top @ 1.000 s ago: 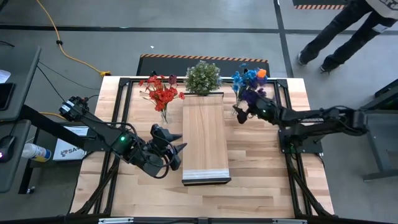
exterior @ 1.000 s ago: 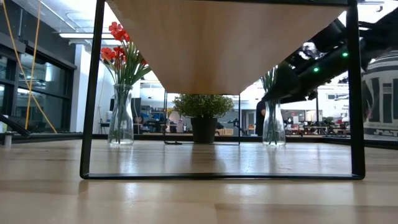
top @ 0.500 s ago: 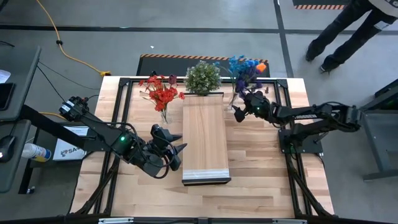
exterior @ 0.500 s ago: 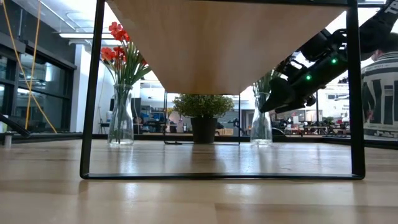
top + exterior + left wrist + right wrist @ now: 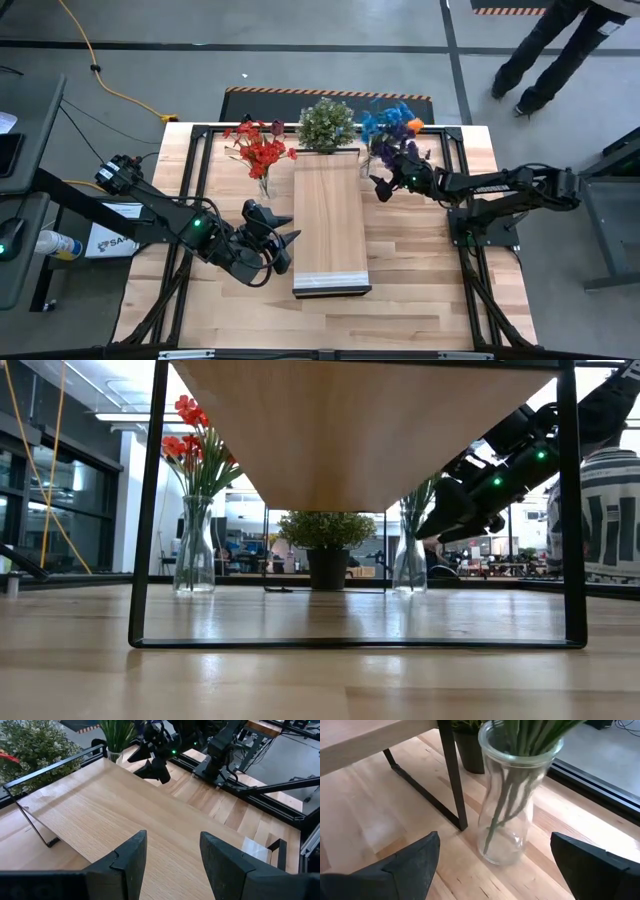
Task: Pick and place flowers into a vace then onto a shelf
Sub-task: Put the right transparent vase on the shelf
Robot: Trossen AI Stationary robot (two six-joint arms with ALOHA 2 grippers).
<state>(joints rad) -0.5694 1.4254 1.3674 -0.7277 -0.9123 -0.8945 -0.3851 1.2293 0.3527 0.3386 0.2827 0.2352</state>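
A clear glass vase (image 5: 510,805) holds blue, purple and orange flowers (image 5: 392,122) and stands on the tabletop beside the shelf's far right leg (image 5: 452,775). My right gripper (image 5: 383,186) is open, low and slanting down, with the vase's lower body just beyond its fingertips. A second vase with red flowers (image 5: 262,155) stands at the far left of the shelf (image 5: 330,225). My left gripper (image 5: 172,865) is open with nothing between its fingers. It hangs raised over the shelf's left edge. My right gripper has its fingertips just short of the vase's lower body (image 5: 502,845). The right wrist view shows a gap on both sides. I cannot tell whether any part of the gripper touches the glass.
A bushy potted plant (image 5: 326,124) stands behind the shelf's far end, between the two vases. The shelf's black frame legs (image 5: 146,510) stand on the slatted tabletop. A person (image 5: 540,50) walks on the floor beyond the table's far right corner.
The vase with the blue flowers has slid along the table toward the left, closer to the shelf's leg, staying upright. My right gripper has come down a little, still open. The person beyond the table has shifted a little.
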